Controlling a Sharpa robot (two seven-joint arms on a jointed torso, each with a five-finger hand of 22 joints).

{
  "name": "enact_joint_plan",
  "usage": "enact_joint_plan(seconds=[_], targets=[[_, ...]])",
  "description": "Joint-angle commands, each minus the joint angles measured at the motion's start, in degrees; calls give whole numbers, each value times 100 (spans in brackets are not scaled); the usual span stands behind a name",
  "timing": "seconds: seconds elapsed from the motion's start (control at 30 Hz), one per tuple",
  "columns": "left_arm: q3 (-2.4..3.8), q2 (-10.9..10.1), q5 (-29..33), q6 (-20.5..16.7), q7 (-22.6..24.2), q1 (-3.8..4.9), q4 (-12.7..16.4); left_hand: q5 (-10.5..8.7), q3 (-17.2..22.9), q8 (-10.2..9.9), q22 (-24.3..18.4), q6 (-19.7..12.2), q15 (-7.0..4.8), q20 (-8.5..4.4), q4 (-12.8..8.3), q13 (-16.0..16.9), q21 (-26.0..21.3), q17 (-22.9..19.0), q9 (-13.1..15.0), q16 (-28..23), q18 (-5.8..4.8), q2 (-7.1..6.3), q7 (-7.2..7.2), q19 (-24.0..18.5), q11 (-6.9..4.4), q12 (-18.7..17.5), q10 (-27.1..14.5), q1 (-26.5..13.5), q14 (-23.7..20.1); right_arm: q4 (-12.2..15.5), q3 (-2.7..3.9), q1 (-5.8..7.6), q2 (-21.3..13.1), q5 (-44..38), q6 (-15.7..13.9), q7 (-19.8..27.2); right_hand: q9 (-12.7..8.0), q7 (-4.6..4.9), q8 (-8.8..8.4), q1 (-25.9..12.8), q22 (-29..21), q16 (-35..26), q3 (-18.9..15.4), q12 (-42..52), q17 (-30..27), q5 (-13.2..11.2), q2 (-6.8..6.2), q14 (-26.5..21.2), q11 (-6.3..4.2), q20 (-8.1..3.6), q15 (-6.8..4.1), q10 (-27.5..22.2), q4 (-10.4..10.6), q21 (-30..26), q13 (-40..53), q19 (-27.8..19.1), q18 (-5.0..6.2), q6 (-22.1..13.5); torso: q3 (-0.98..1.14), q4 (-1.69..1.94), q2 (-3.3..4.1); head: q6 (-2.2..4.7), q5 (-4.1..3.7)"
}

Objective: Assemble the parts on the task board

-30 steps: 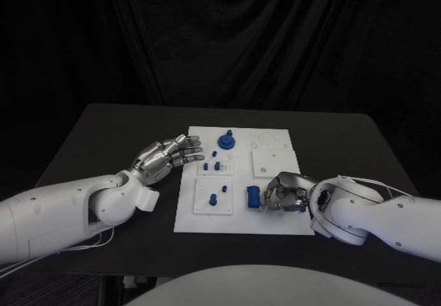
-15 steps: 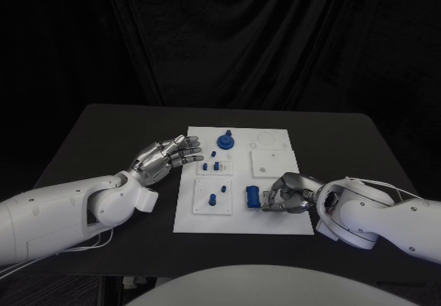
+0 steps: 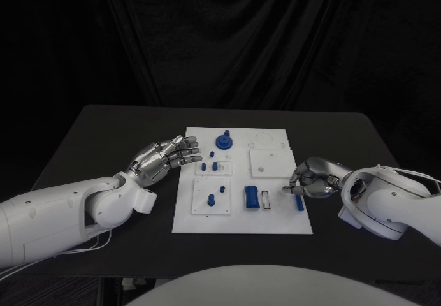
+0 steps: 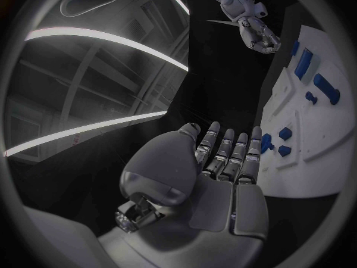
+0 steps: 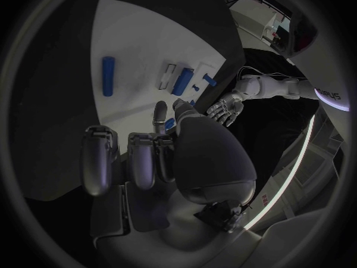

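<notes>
Head view is giving you the white task board (image 3: 241, 223) lying in the middle of the black table (image 3: 92, 137), with blue parts spread across it. Your left hand (image 3: 167, 157) is hovering just off the board's left edge, fingers apart and extended toward the board, holding nothing; the left wrist view is showing the same flat, spread palm (image 4: 216, 178) beside the board's edge. Your right hand (image 3: 315, 178) is sitting at the board's right edge with its fingers curled in; whether anything is pinched in them, you cannot tell. A slim blue rod (image 3: 299, 203) is lying flat on the board just below that hand, near the right edge, and the right wrist view is showing it (image 5: 109, 75) free of the fingers. A thicker blue block (image 3: 251, 196) is lying near the board's centre, with a small white slot (image 3: 266, 199) just beside it. A blue round knob piece (image 3: 225, 139) is standing toward the far edge, and a short blue peg (image 3: 211, 200) is standing in the near-left insert. Nothing is lying between either hand and the parts.
</notes>
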Motion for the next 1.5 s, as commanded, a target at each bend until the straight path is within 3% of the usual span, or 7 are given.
enact_joint_plan(seconds=[0.03,0.2,0.33,0.6,0.83,1.13,1.5], targets=[[4,-1,-6,47,72,-9,-2,19,21,39,-8,37,4,-1,2,5,26,5,3,27,-113,-55,219,27,12,20,44,-11,40,-56,-12,13,-115,-393,-166,-407,-75,16,-59,40,1283,16,45,16,1352,178,-7,578,16,-19,-5,597,9,35,1509,310,-7,-17,-7,3,-3,1,-31],[4,33,-6,61,75,-14,-32,23,26,40,-8,33,3,-2,-2,5,27,5,3,26,-113,-59,219,29,15,16,46,-10,43,-129,-26,-24,-177,-739,-147,-595,-129,23,-101,5,1284,13,50,16,1346,284,-3,577,26,-12,0,597,19,41,1509,312,-8,-7,-3,18,10,1,-83],[4,47,-6,70,75,-20,-38,23,26,40,-8,33,3,-2,-2,5,27,5,3,26,-113,-59,219,29,15,16,46,-10,43,-167,-30,-113,-156,-1030,-107,-724,-188,36,-162,17,1279,-5,59,16,1313,314,-24,570,34,-8,6,597,14,26,1509,305,-4,-26,-2,-8,4,1,-66],[4,17,-6,67,72,-31,-36,23,26,40,-8,33,3,-2,-2,5,27,5,3,26,-113,-59,219,29,15,16,46,-10,43,-232,-33,-294,-57,-1424,-108,-913,-268,57,-230,-35,1273,-19,49,16,1289,281,-39,564,52,3,20,597,29,10,1509,297,0,-6,-1,-3,9,1,-50],[4,17,-6,75,66,-40,-39,23,26,40,-8,33,3,-2,-2,5,27,5,3,26,-113,-59,219,29,15,16,46,-10,43,-308,-33,-378,25,-1491,-59,-986,-384,78,-320,-148,1270,-27,23,16,1274,92,-36,561,72,22,38,597,30,4,1509,293,2,44,5,6,8,1,-71],[4,10,-6,77,61,-48,-40,23,26,40,-8,33,3,-2,-2,5,27,5,3,26,-113,-59,219,29,15,16,46,-10,43,-332,-33,-407,66,-1527,-12,-1082,-576,129,-462,-653,1269,-29,-135,16,1269,-486,-15,561,118,61,79,597,45,3,1509,292,3,115,3,1,7,1,-51],[4,4,-6,76,45,-51,-35,33,43,41,-9,32,2,-2,-9,5,27,5,2,36,-113,-60,222,31,18,19,52,-8,52,-336,-33,-411,109,-1644,262,-1254,-668,137,-537,-989,1257,-53,-176,16,1224,-806,-55,551,127,72,87,597,53,-30,1509,277,12,141,2,4,7,1,-44]])
